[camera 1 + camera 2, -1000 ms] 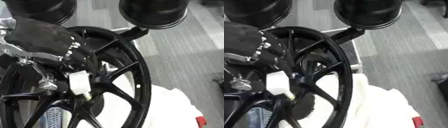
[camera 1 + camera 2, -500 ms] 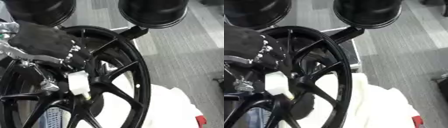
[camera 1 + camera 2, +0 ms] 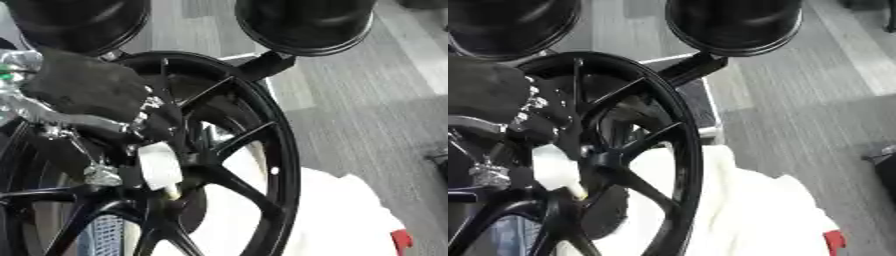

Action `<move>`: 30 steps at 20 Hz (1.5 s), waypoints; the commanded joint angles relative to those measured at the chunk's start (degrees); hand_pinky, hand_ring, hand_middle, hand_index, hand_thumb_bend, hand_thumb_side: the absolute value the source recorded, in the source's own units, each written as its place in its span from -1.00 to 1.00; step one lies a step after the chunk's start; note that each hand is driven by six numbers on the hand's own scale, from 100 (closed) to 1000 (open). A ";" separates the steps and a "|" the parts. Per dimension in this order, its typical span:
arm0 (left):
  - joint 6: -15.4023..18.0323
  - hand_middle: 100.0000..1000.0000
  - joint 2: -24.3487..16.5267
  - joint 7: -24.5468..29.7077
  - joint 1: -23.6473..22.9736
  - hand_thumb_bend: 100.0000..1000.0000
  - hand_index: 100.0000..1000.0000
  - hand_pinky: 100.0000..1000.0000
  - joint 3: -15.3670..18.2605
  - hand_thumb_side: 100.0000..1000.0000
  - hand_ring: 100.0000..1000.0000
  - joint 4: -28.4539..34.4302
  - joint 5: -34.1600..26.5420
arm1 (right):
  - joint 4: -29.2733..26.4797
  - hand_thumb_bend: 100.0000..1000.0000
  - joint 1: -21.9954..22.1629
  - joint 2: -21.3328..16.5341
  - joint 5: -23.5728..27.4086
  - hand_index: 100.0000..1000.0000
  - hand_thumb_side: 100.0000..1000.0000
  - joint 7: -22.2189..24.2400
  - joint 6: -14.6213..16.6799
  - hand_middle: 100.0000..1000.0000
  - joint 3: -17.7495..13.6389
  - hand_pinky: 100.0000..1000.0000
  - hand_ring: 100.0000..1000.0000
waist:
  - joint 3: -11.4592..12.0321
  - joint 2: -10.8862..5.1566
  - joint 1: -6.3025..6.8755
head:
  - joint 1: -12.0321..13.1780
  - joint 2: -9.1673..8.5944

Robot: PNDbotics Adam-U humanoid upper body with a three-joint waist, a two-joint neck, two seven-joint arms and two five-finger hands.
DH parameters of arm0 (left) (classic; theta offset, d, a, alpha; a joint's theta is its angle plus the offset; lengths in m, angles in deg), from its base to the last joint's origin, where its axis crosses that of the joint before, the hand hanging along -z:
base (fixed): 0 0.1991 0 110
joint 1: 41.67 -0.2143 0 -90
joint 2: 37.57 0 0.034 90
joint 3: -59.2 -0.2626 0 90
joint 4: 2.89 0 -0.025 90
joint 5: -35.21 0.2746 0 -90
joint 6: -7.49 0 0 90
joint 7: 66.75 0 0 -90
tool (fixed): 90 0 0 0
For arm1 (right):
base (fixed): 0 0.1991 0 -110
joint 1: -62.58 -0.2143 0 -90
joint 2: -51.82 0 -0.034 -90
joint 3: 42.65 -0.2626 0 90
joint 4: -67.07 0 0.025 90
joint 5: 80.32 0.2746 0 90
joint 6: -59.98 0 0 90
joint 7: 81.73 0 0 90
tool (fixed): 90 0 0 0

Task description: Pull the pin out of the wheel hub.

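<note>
Presently catalogued, item by item:

Pin: short white cylindrical pin (image 3: 160, 166) with a pale yellowish tip pointing downward, seated at the centre of the wheel, tilted slightly; its upper end sits just below the fingers of the left hand.

Wheel hub: black central boss (image 3: 199, 172) where the spokes meet, immediately right of the white pin and touching it.

Wheel: large glossy black spoked alloy wheel (image 3: 282, 150) lying flat, filling the left and centre of the view; thin spokes fan from the hub to the rim.

Left hand: black hand with silver metal joints (image 3: 83, 92), entering from the left edge and lying over the upper left spokes. Fingers are curled downward toward the hub; whether they actually pinch the pin cannot be told, since the fingertips are lost among the dark spokes.

Right hand: shows in neither eye view.

White cloth: crumpled white fabric (image 3: 754, 210) lying behind and to the right of the wheel, visible through the lower spokes.

Red item: small red shape (image 3: 833, 241) at the lower right edge of the cloth; not identifiable.

Round black housings: two large dark circular bodies (image 3: 306, 25) along the top edge, above the wheel.

Floor: grey planked surface (image 3: 367, 115) to the right.
</note>
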 commanded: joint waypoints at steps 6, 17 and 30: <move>10.85 0.18 -1.29 11.31 0.35 -0.85 0.52 0.60 -0.33 -0.85 0.52 -0.85 -0.47 | -0.69 -1.00 -0.38 -0.63 0.83 0.49 -0.12 0.00 0.00 0.20 -0.82 0.48 0.43 | -0.10 -0.87 -0.29 | 0.01 -0.48; 8.64 -0.08 -0.43 11.31 0.20 -0.92 0.47 0.47 -0.07 -0.86 0.28 -2.76 -0.83 | -0.69 -1.00 -0.28 0.09 0.92 0.49 -0.09 -0.26 -0.11 0.20 -1.08 0.48 0.43 | -0.19 -0.78 -0.41 | 0.17 -0.89; 5.06 -0.56 0.38 11.31 0.18 -1.00 -0.03 0.18 1.60 -0.79 -0.10 -3.66 -2.58 | -0.69 -1.00 -0.13 0.83 0.59 0.49 -0.08 -1.05 -0.40 0.20 -1.34 0.48 0.43 | -0.17 -0.64 -0.45 | 0.10 -1.33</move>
